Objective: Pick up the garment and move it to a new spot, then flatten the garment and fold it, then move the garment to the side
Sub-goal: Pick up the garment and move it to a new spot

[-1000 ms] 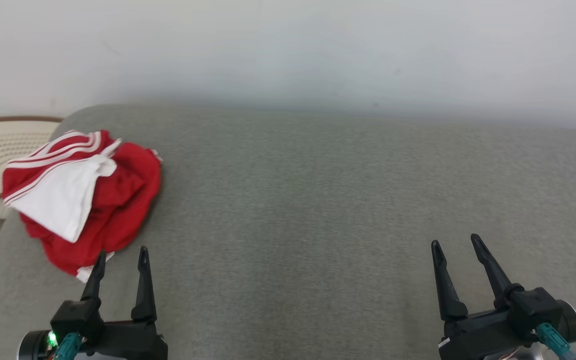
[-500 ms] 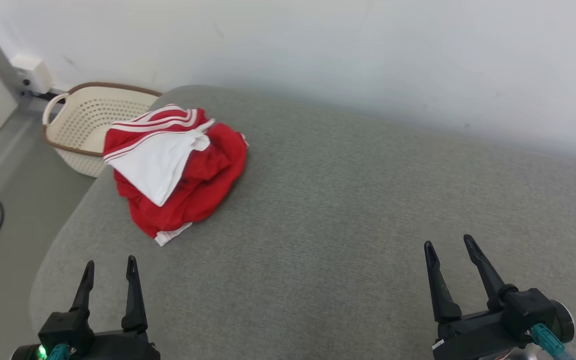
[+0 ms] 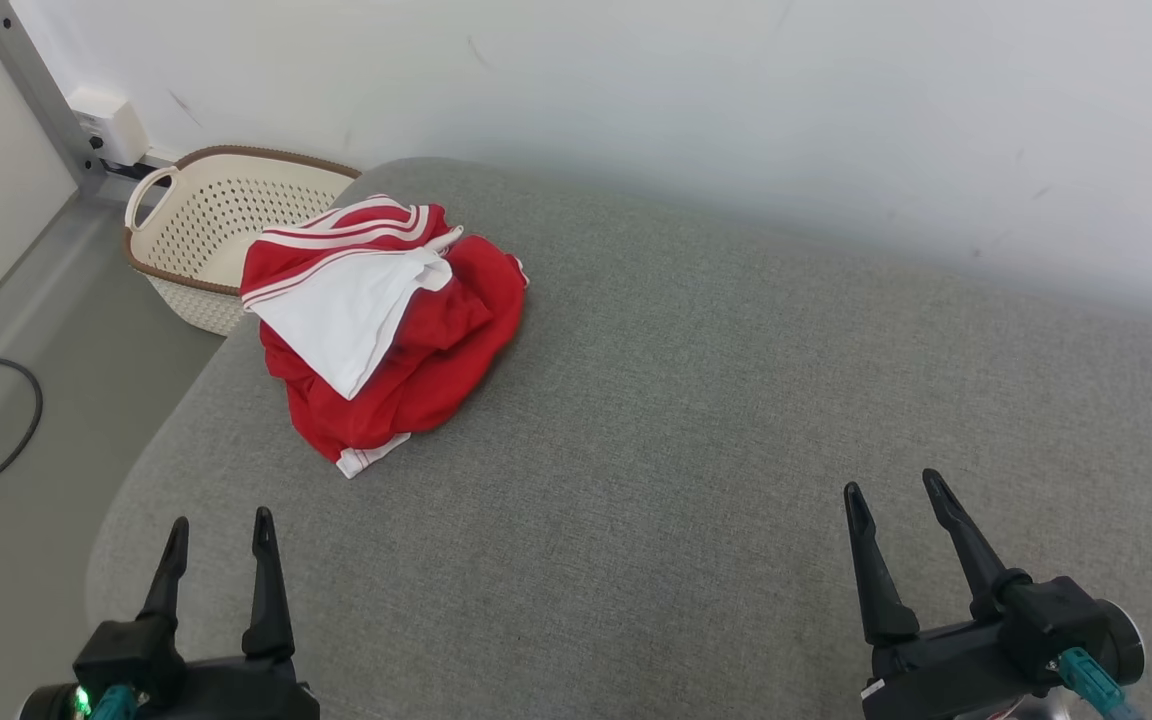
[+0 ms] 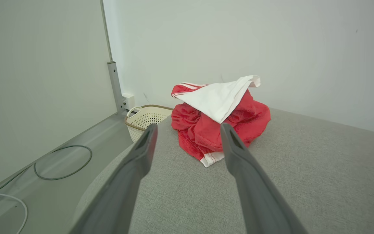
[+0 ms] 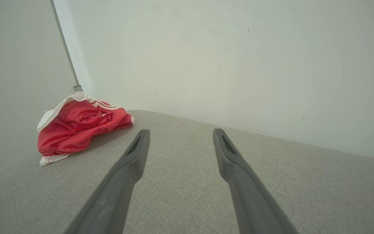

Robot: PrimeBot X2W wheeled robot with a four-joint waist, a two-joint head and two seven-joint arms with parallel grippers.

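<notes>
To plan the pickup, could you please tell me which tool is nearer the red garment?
Left. The left tool sits near the garment; the right tool far to its right.

1 garment (image 3: 386, 330), red w/ white, approx 10 o'clock. 1 cream basket (image 3: 186, 300) at 11. 2 tools: left tool (image 3: 220, 518) at 7, right tool (image 3: 891, 483) at 5. 1 black cable (image 3: 36, 410) at 9. 1 wall box (image 3: 111, 125).
</notes>
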